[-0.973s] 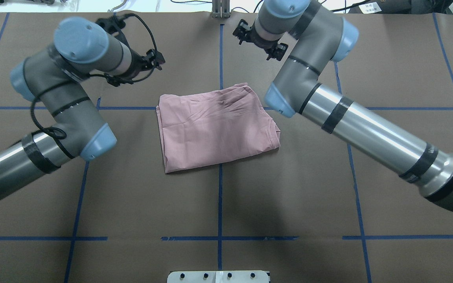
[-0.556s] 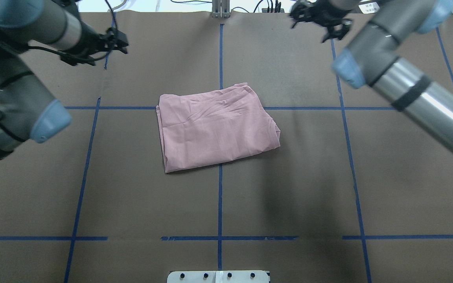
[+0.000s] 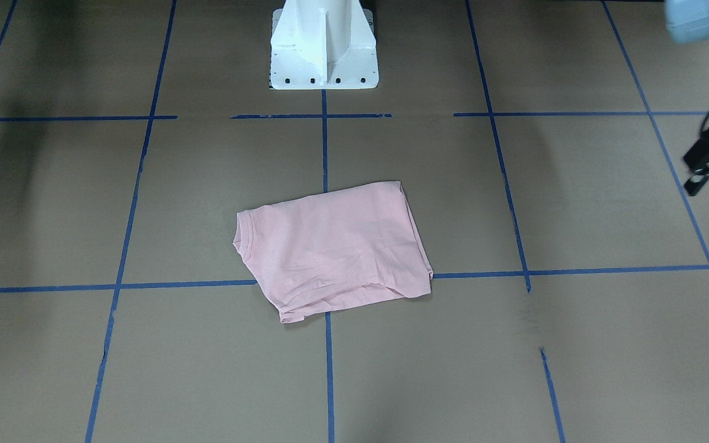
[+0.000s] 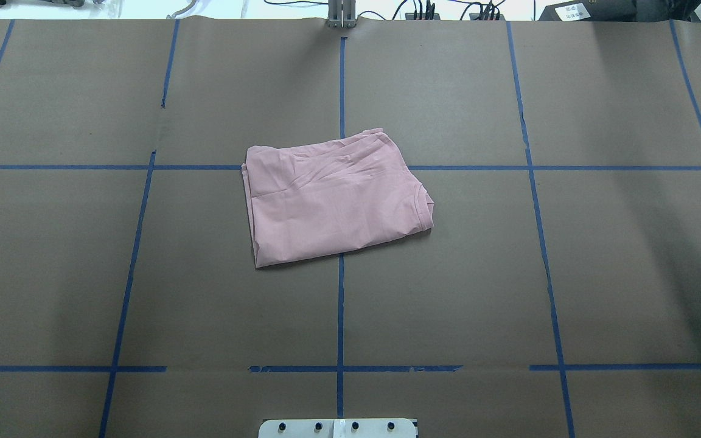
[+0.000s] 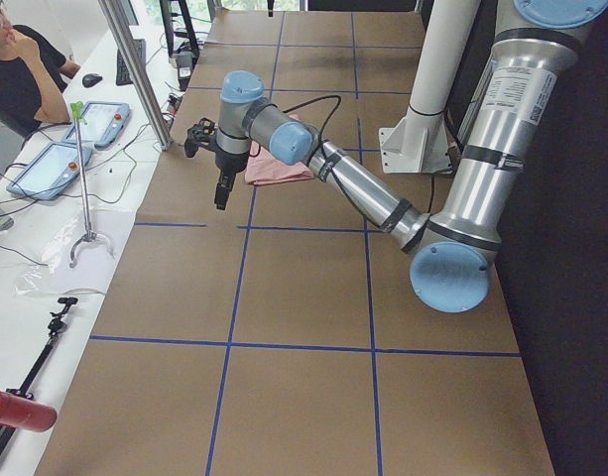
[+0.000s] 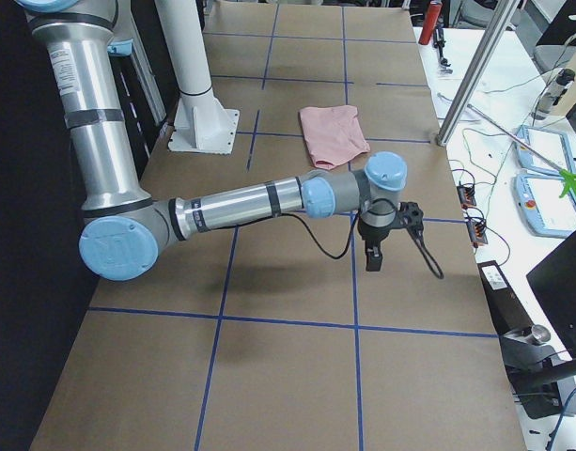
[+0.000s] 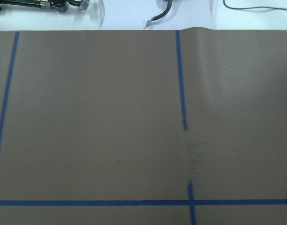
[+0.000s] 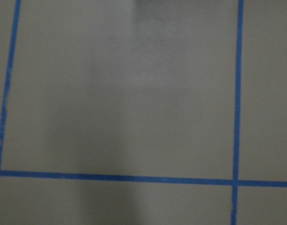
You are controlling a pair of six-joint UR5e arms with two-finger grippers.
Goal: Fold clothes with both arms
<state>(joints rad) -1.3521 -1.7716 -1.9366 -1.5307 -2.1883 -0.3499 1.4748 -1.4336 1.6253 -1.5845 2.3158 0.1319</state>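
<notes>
The pale pink T-shirt [image 4: 335, 204] lies folded into a rough rectangle near the table's middle, plain side up, collar toward the overhead view's right; it also shows in the front view [image 3: 336, 246]. No gripper touches it. My left gripper [image 3: 699, 175] hangs above bare table far off to the shirt's side, at the front view's right edge, and also shows in the left view [image 5: 220, 198]. I cannot tell if it is open. My right gripper [image 6: 372, 261] shows in the right view and at the left view's top edge, far from the shirt [image 6: 333, 133]; I cannot tell its state. The right wrist view shows only table; the left also shows the white side bench and a sliver of the shirt.
Brown paper with blue tape grid lines [image 4: 340, 304] covers the table. The white pedestal [image 3: 322, 49] stands at the robot's side. A seated operator [image 5: 16, 69] and tablets [image 5: 46, 169] are on a side bench beyond the far edge.
Both arms swung outward from near the shirt's far side and left the overhead view. The shirt has not moved.
</notes>
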